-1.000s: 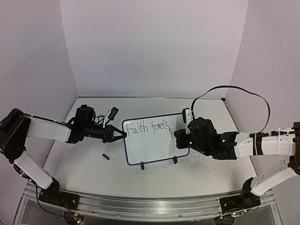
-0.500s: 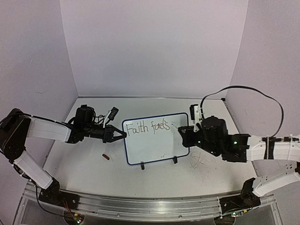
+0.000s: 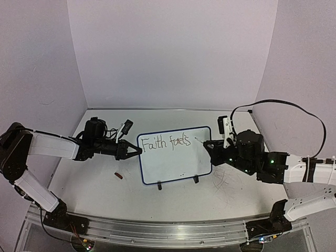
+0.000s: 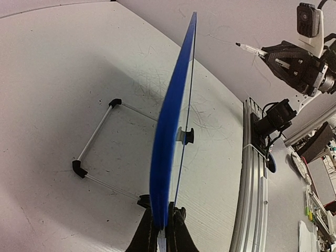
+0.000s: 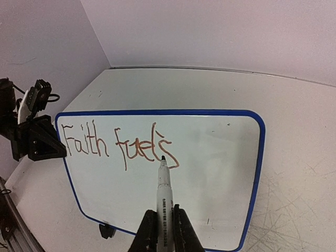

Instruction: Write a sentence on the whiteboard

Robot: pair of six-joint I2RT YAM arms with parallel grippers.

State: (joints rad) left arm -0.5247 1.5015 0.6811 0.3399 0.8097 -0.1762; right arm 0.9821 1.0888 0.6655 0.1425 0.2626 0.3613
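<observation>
The whiteboard (image 3: pixel 173 167) stands on the tabletop on two black feet; it has a white face and a blue rim. The sentence (image 3: pixel 165 142) reads "Faith fuels" in one line along its top, and it also shows in the right wrist view (image 5: pixel 118 144). My left gripper (image 3: pixel 137 153) is shut on the board's left edge, seen edge-on in the left wrist view (image 4: pixel 161 223). My right gripper (image 3: pixel 211 148) is shut on a white marker (image 5: pixel 163 189). The marker's tip points at the "s" and stands a little off the board's face (image 4: pixel 247 48).
A small red-brown cap (image 3: pixel 119 176) lies on the table left of the board's front. A thin wire stand with black corners (image 4: pixel 97 142) lies behind the board. The aluminium rail (image 3: pixel 157 228) runs along the near edge. Walls close in the back and sides.
My right arm has drawn back to the right, away from the board, with the marker in it. The left gripper and the board have not moved.
</observation>
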